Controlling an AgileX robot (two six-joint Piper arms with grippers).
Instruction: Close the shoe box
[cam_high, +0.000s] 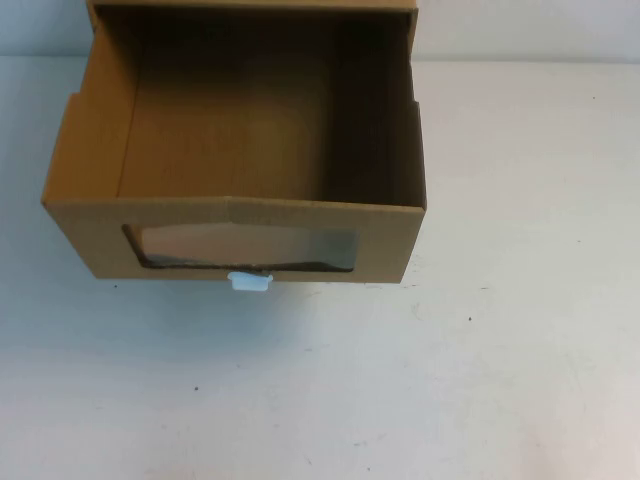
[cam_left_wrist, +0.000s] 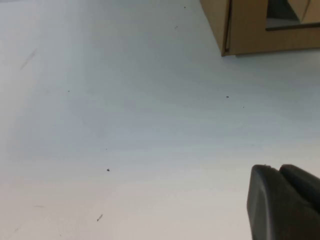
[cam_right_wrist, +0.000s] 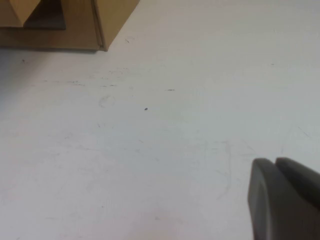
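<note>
both grippers, left gripper (cam_left_wrist: 287, 200) and right gripper (cam_right_wrist: 287, 195), hover over the table (cam_high: 500, 380) near the pulled-out shoe box (cam_high: 240, 215), finger spread unreadable.

Shoe box (cam_high: 240, 150): plain brown cardboard, darker shaded inside; clear window (cam_high: 245, 245) w/ greyish sheen; small white pull tab (cam_high: 250, 282). Worktop (cam_high: 480, 380): off-white, a few tiny dark specks. Left end effector (cam_left_wrist: 285, 202) black; right end effector (cam_right_wrist: 285, 197) dark grey-black, both low over worktop.

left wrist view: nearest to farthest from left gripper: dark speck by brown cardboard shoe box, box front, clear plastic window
1. dark speck, on table
2. shoe box front, beyond it
3. window, higher up
Left gripper, right gripper: low over table.
</note>
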